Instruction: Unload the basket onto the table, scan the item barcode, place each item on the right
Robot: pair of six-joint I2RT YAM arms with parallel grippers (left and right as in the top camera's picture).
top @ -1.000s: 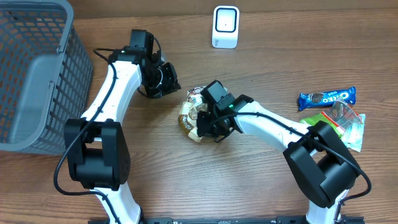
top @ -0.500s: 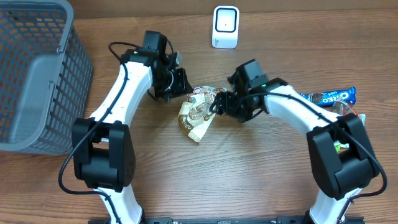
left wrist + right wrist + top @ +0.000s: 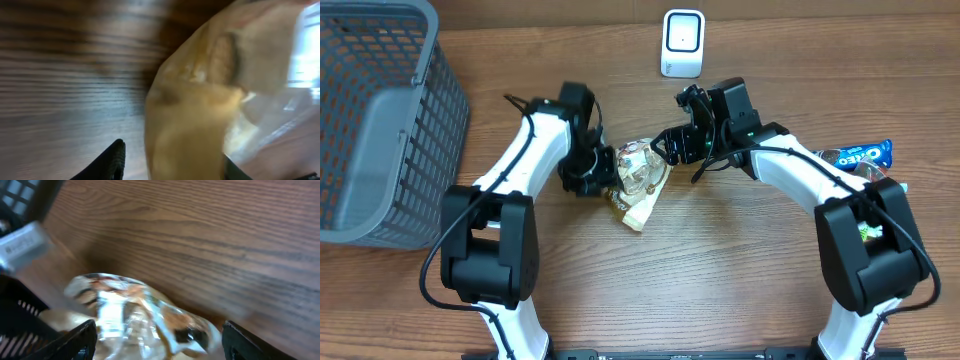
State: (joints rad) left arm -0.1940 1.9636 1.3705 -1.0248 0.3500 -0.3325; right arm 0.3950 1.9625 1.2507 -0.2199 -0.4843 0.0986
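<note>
Snack packet [image 3: 638,175] between right gripper [image 3: 670,143], spread wide, and left gripper [image 3: 603,172], parted around its edge. Likely the grasping step; next: pinch it, lift toward scanner [image 3: 682,43]

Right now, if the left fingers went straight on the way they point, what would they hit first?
The bag: it sits right ahead of the left fingers and fills the wrist view. Whether they touch it is unclear.

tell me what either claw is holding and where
Right claw open, holding nothing. Left claw at the snack bag's left edge; grip cannot be told.
</note>
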